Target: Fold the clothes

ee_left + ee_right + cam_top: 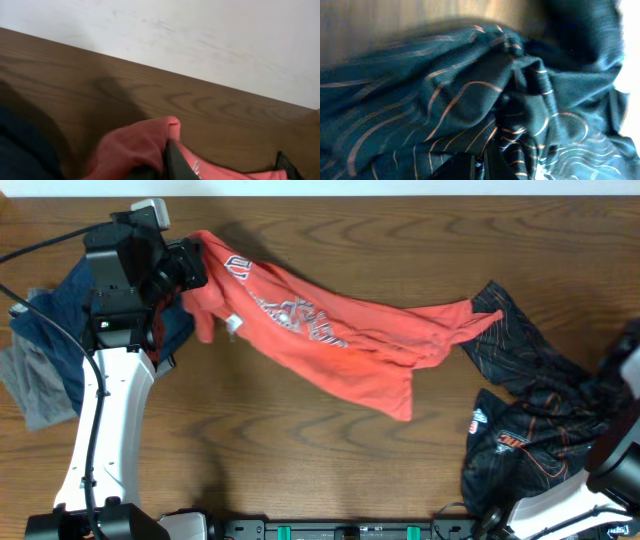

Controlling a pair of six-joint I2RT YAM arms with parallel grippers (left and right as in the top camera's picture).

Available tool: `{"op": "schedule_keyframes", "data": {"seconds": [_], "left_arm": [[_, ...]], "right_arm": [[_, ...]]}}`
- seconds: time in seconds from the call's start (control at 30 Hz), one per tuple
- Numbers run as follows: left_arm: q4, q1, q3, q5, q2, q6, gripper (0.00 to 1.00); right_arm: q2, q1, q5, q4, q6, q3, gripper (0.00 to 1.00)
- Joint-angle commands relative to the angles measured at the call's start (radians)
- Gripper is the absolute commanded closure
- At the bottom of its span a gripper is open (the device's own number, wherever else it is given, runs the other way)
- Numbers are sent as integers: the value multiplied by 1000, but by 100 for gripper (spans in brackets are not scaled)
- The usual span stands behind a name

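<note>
Shirt (330, 330) unfolded, strung out. Left gripper (188, 268) clamps its far-left end. Right gripper (481, 167) closed on black garment (530, 400). No fold made.

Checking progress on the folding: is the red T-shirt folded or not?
Not folded. The red T-shirt lies stretched and rumpled across the table, one end bunched in the fingers of the left gripper.

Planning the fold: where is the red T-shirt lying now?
In the overhead view the red T-shirt stretches across the table, its upper-left end pinched by the left gripper, its right tip reaching the black patterned garment.
</note>
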Motion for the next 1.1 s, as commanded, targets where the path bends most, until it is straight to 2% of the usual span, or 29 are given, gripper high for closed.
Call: {"op": "schedule_keyframes", "data": {"seconds": [0.0, 0.1, 0.17, 0.3, 0.5, 0.67, 0.9, 1.07], "left_arm": [[8, 2, 42, -14, -15, 24, 94], [-1, 0, 42, -14, -15, 24, 94], [-12, -3, 42, -14, -14, 24, 94], [-43, -3, 41, -14, -14, 24, 94], [-77, -3, 41, -14, -14, 24, 94], [-117, -3, 41, -14, -14, 24, 94], [-134, -3, 41, -14, -14, 24, 94], [-130, -3, 41, -14, -11, 24, 94]], "right_arm": [[-34, -2, -171, -2, -44, 73, 97], [-73, 26, -310, -1, -131, 124, 87], [-103, 63, -446, 7, -231, 148, 76], [-130, 171, -653, -19, -440, 158, 71], [-83, 357, -644, -46, -539, 112, 79], [6, 446, -609, -37, -535, 74, 86], [132, 450, -470, 53, -474, 71, 87], [176, 393, -241, 113, -408, 71, 85]]}}
